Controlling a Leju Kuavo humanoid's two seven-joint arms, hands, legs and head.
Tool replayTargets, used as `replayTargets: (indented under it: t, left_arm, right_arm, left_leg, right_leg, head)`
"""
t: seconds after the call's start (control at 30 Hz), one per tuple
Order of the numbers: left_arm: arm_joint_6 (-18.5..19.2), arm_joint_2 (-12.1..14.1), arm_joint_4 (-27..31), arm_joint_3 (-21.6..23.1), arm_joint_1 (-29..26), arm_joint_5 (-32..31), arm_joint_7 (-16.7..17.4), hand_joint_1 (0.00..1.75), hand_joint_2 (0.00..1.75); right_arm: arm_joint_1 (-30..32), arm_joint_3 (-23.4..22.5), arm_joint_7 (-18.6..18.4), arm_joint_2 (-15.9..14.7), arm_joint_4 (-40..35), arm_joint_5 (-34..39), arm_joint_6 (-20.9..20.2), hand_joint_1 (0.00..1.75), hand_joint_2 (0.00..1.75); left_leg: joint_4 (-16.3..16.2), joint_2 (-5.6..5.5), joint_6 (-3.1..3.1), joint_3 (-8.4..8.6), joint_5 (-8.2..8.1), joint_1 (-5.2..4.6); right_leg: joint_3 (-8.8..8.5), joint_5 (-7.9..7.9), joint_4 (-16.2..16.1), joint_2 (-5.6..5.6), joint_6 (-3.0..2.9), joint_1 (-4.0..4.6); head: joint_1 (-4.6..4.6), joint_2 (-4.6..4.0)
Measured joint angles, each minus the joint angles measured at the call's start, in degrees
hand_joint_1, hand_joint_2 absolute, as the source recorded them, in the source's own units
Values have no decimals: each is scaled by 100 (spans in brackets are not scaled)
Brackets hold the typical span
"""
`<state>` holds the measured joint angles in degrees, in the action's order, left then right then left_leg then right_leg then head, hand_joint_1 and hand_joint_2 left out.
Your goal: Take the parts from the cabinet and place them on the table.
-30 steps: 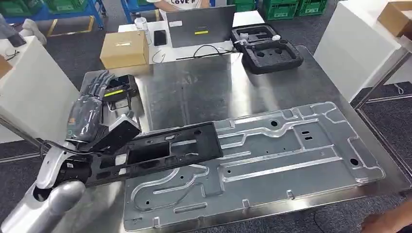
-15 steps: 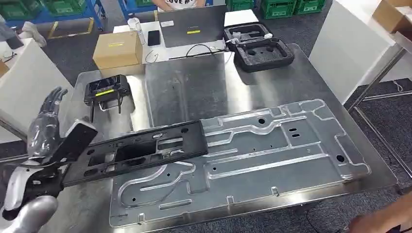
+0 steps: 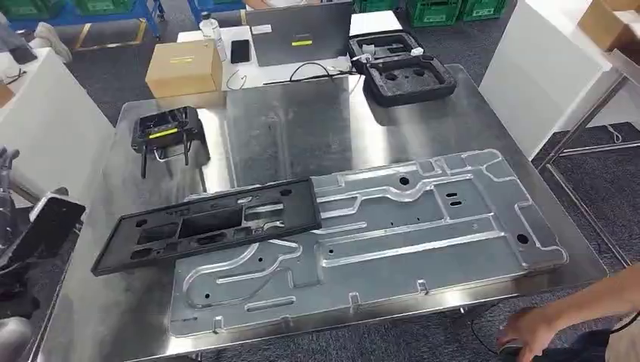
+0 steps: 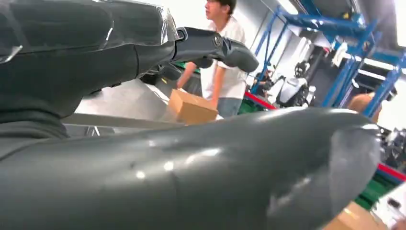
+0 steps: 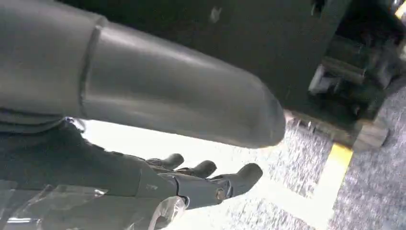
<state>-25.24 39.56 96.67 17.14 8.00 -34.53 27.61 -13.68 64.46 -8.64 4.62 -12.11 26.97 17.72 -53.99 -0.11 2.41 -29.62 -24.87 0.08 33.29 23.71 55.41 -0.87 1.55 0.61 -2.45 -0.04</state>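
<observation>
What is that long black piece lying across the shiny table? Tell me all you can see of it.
The long black frame is a flat, narrow rectangular panel, matt and plastic-looking, with several rectangular cut-outs and small round holes. It lies at a slant: one end rests on the large stamped metal sheet, the other reaches toward the steel table's left edge. No robot hand is touching it.

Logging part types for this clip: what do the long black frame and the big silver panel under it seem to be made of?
The black frame looks like moulded plastic: matt, even black, with crisp rectangular cut-outs and no glare. It could also be coated metal. The silver panel looks like stamped sheet metal, bare and dull-bright: pressed ribs, punched holes and soft reflections. It lies on a brushed steel-looking table, whose top shows streaky reflections.
</observation>
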Motion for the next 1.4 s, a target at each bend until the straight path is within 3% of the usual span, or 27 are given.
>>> replayTargets:
  t: [0.07,0.13,0.2,0.27,0.33,0.37,0.4,0.47,0.53,0.57,0.63,0.67,0.7,0.77,0.83,0.9,1.0,1.03,1.07,1.1,1.13,1.17,1.2,1.27,1.3,1.33,1.4]
  left_arm:
    - [-132,18,0,-160,-187,11,13,0,0]
    - [-201,50,0,-368,-378,22,15,0,0]
    - [-210,52,0,-547,-521,31,28,0,0]
    - [-210,72,0,-732,-669,39,28,0,0]
    - [-210,100,9,-907,-748,42,28,0,0]
    - [-217,133,20,-994,-794,42,28,0,0]
    - [-228,144,22,-1056,-838,48,28,0,0]
    - [-276,162,24,-1211,-905,101,31,0,0]
    - [-295,166,24,-1311,-1005,116,31,0,0]
    - [-300,177,24,-1355,-1043,118,31,0,0]
    - [-302,179,24,-1445,-1056,118,31,0,0]
    - [-302,179,24,-1480,-1081,118,31,0,0]
    - [-304,179,24,-1506,-1122,122,31,0,0]
    - [-304,179,24,-1541,-1149,127,31,0,0]
    - [-309,181,24,-1591,-1149,127,31,0,0]
    - [-313,210,44,-1672,-1142,125,24,0,0]
    - [-313,225,52,-1736,-1170,151,11,0,0]
    - [-308,212,52,-1736,-1184,177,11,0,0]
    - [-306,212,55,-1738,-1182,192,4,0,0]
    - [-311,212,55,-1747,-1189,210,2,0,0]
    - [-311,210,55,-1751,-1207,212,2,0,0]
    - [-311,203,55,-1749,-1212,214,0,0,0]
    - [-311,192,55,-1751,-1219,219,0,0,0]
    - [-317,173,55,-1751,-1238,241,-9,0,0]
    - [-328,166,55,-1755,-1245,254,-11,0,0]
    - [-339,160,55,-1766,-1245,262,-29,0,0]
    - [-374,155,55,-1801,-1258,291,-61,0,0]
  right_arm:
    - [-12,0,88,-57,0,70,145,0,0]
    - [-6,-2,138,-132,0,88,210,0,0]
    - [-11,-4,158,-217,0,123,247,0,0]
    - [-28,-7,168,-300,0,125,267,0,0]
    - [-57,-11,221,-370,0,140,309,0,0]
    - [-85,-13,243,-385,0,147,308,0,0]
    - [-90,-20,252,-403,0,200,311,0,0]
    - [-98,-50,271,-418,0,258,306,0,0]
    - [-96,-63,273,-420,0,289,289,0,0]
    - [-97,-68,276,-422,0,291,289,0,0]
    - [-93,-87,276,-433,0,293,287,0,0]
    - [-91,-98,276,-438,0,293,287,0,0]
    - [-91,-103,276,-444,0,293,287,0,0]
    - [-90,-107,282,-446,0,291,287,0,0]
    - [-94,-107,282,-446,0,287,287,0,0]
    - [-96,-107,284,-440,-7,267,287,0,0]
    - [-73,-109,278,-470,-4,239,284,0,0]
    - [-64,-109,265,-479,-2,232,284,0,0]
    - [-64,-109,263,-481,-4,228,282,0,0]
    - [-63,-109,254,-481,-4,223,282,0,0]
    - [-47,-109,238,-483,-2,223,282,0,0]
    - [-38,-109,239,-486,-2,219,280,0,0]
    - [-32,-109,239,-488,-2,204,280,0,0]
    - [-30,-109,238,-490,-4,195,278,0,0]
    - [-30,-109,236,-492,-2,195,278,0,0]
    - [-30,-109,236,-494,-4,193,278,0,0]
    - [-37,-109,239,-503,-4,188,278,0,0]
  left_leg:
    - [58,33,30,-24,49,50]
    - [52,66,71,-72,88,55]
    - [31,69,61,-128,129,58]
    - [-5,64,27,-197,168,75]
    - [-77,45,-23,-278,199,102]
    - [-112,40,-59,-335,215,79]
    - [-124,42,-101,-356,249,83]
    - [-115,39,-181,-388,335,79]
    - [-160,39,-223,-439,296,106]
    - [-349,42,-251,-519,-7,107]
    - [-1189,39,-295,-761,-707,106]
    - [-1642,40,-301,-861,-951,106]
    - [-1946,39,-297,-887,-1000,105]
    - [-1838,39,-246,-626,-662,92]
    - [-945,39,-133,30,-301,45]
    - [189,42,-31,738,-550,-45]
    - [188,39,-23,645,-425,-84]
    - [242,53,29,570,-310,4]
    - [234,64,57,482,-241,-18]
    - [229,73,123,396,-160,-10]
    - [228,72,126,306,-80,-10]
    - [224,71,135,214,-5,-13]
    - [220,71,128,114,76,-14]
    - [183,72,102,-68,223,-11]
    - [151,71,84,-177,280,-6]
    - [116,71,64,-269,329,-2]
    - [20,74,16,-376,383,-28]
  right_leg:
    - [143,385,315,27,84,-28]
    - [488,950,1333,32,149,-51]
    - [640,1115,1928,35,187,-87]
    - [270,815,1437,40,217,-126]
    - [-419,447,311,40,247,-154]
    - [-583,519,-4,20,233,-139]
    - [-516,429,42,-21,98,-120]
    - [-455,409,48,-19,40,-99]
    - [-371,316,19,24,-91,-139]
    - [-306,259,21,28,-140,-137]
    - [-148,140,22,58,-183,-122]
    - [-55,73,26,66,-192,-108]
    - [39,5,28,67,-198,-97]
    - [215,-132,29,69,-201,-66]
    - [367,-272,29,69,-189,-42]
    - [429,-378,39,66,-147,-17]
    - [421,-618,-95,65,-49,-49]
    - [459,-628,-112,60,-16,-22]
    - [517,-351,13,52,10,-32]
    - [608,95,345,56,31,-51]
    - [702,507,807,57,54,-58]
    - [786,777,1271,57,74,-69]
    - [832,868,1685,58,94,-70]
    - [646,493,1857,58,108,-72]
    - [385,247,1595,58,106,-72]
    - [44,145,1162,58,96,-73]
    - [-774,433,-6,51,49,-55]
  head:
    - [42,0]
    - [46,0]
    - [46,0]
    - [48,0]
    - [50,0]
    - [50,0]
    - [41,0]
    - [44,0]
    - [44,0]
    - [28,0]
    - [22,0]
    - [20,0]
    - [20,0]
    - [20,0]
    - [20,0]
    - [15,0]
    - [13,0]
    - [9,0]
    - [11,0]
    - [28,0]
    - [39,0]
    - [39,0]
    - [39,0]
    - [41,0]
    - [41,0]
    - [41,0]
    - [44,0]
